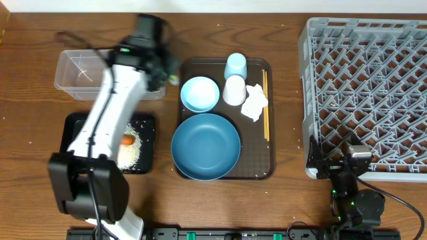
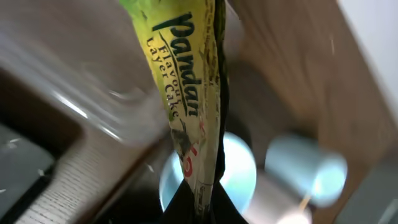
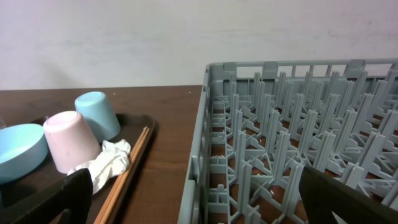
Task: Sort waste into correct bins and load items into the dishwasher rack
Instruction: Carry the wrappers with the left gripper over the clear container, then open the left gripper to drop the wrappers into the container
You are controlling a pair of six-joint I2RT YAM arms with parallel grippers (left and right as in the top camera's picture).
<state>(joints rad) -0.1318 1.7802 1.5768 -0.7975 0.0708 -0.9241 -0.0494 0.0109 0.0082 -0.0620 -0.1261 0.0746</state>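
Left jaws are clamped on the green-yellow wrapper (image 2: 186, 93) at the clear tub's (image 1: 73, 73) three o'clock edge; we should carry it toward nine o'clock before releasing. Right jaws stand apart.

Brown tray (image 1: 257, 160) dead centre of table: flat, dark, rectangular, corners rounded, low raised rim all round. Surface glossy, faint reflections. Long sides run front to back. Wooden table (image 1: 27, 100) under it: reddish-brown, grain running left to right, bare stretches either side of tray. Right wrist view: tray's far corner low at left, table beyond it meeting plain pale wall (image 3: 186, 37). Left wrist view: wood blurred, upper right.
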